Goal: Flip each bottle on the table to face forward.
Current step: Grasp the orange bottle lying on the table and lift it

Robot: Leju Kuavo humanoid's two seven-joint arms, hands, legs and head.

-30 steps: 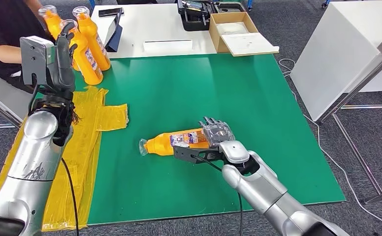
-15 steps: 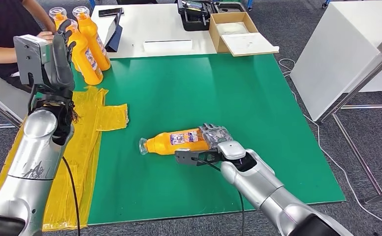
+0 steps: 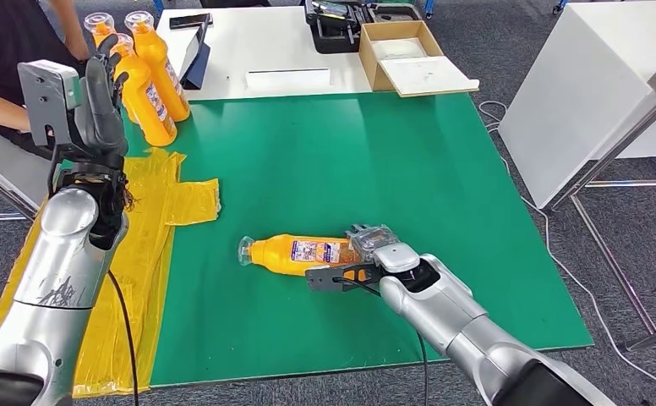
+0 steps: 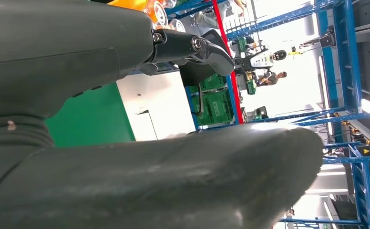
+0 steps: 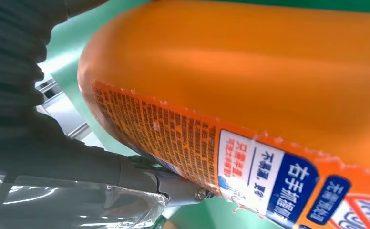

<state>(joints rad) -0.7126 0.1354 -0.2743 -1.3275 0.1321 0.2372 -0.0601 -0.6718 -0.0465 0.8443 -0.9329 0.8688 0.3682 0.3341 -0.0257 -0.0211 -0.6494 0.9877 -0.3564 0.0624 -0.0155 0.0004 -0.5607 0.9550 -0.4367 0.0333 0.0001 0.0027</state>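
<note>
Gripping the lying bottle point(image 3: 301, 252) by its base end, the right hand point(image 3: 374, 244) is wrapping its fingers around it mid-mat on the green mat point(image 3: 443, 178). Rolling risks slipping on the smooth round body. The left hand point(image 3: 101, 101) is hovering near the standing bottles point(image 3: 151, 76), fingers apart, holding nothing.

We have one bottle point(image 3: 297, 253) lying on its side on the mat point(image 3: 392, 169), near the front and about mid-width, cap end to the left and base end to the right, with the right hand point(image 3: 374, 245) on that base end. At the mat's far-left corner three bottles point(image 3: 143, 76) stand upright in a cluster, our raised left hand point(image 3: 101, 101) just in front of them, and a crumpled sheet point(image 3: 155, 220) lies along the mat's left edge. Behind the mat sits a table point(image 3: 291, 51) with an open box point(image 3: 405, 55) at its right end and a case point(image 3: 337, 21) just left of the box; a person's arm point(image 3: 3, 106) is at far left.
</note>
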